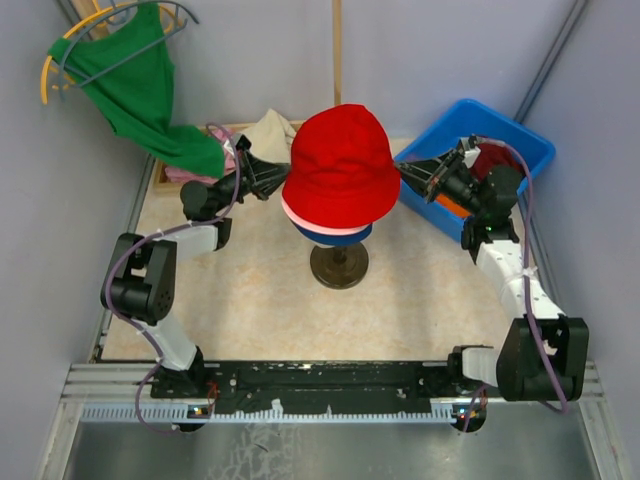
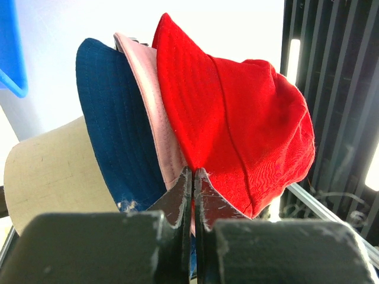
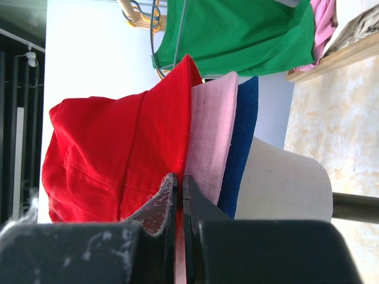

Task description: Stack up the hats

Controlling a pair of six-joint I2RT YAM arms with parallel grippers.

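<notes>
A red bucket hat (image 1: 340,160) sits on top of a pink hat (image 1: 298,222) and a navy blue hat (image 1: 338,238), all on a beige head form on a stand (image 1: 339,266). My left gripper (image 1: 276,181) is shut on the red hat's left brim. In the left wrist view the gripper (image 2: 193,172) pinches the red brim (image 2: 237,118) beside the pink (image 2: 148,100) and navy (image 2: 109,112) brims. My right gripper (image 1: 405,174) is shut on the right brim, which also shows at the gripper (image 3: 179,177) in the right wrist view. A dark red beanie (image 1: 492,156) and an orange hat (image 1: 450,205) lie in the blue bin (image 1: 480,108).
A green garment (image 1: 140,85) on a hanger hangs at the back left. Beige (image 1: 268,133) and pink (image 1: 185,173) cloths lie in a wooden tray behind the left gripper. The blue bin stands at the back right, behind the right arm.
</notes>
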